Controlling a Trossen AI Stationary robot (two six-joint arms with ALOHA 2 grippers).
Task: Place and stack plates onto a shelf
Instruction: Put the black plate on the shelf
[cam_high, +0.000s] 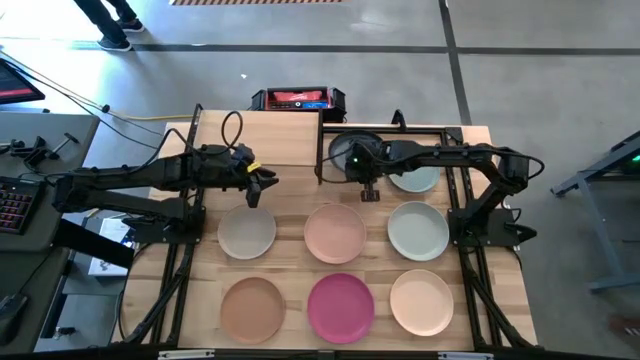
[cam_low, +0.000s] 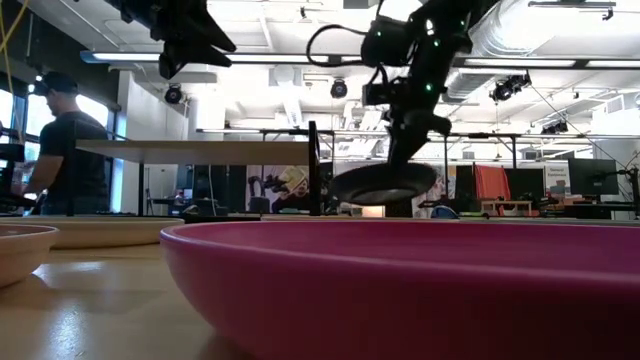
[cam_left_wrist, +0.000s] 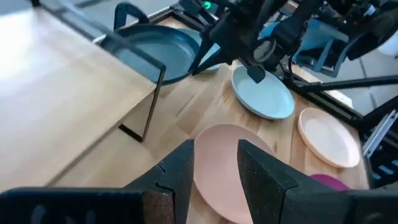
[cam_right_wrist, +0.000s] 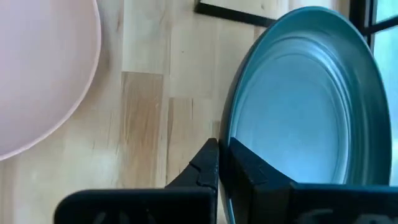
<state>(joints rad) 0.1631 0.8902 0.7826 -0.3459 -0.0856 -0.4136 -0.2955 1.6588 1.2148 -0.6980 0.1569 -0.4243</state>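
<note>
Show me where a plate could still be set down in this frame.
The shelf top is bare. On the tabletop the seven plates fill a tight grid, leaving only the strip by the off-white plate along the left edge. The right gripper holds the dark teal plate lifted beside the shelf; the left gripper hovers empty.

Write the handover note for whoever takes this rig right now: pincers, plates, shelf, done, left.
Right pincer: shut on the rim of the dark teal plate, held off the table beside the shelf.
Left pincer: open, empty, hovering by the shelf's front edge above the off-white plate.
On the table: off-white, peach plate, two pale green plates, tan plate, magenta plate, cream plate.
Done: no plate shows on the shelf.
Left: set the teal plate down, then stack the other seven.
</note>
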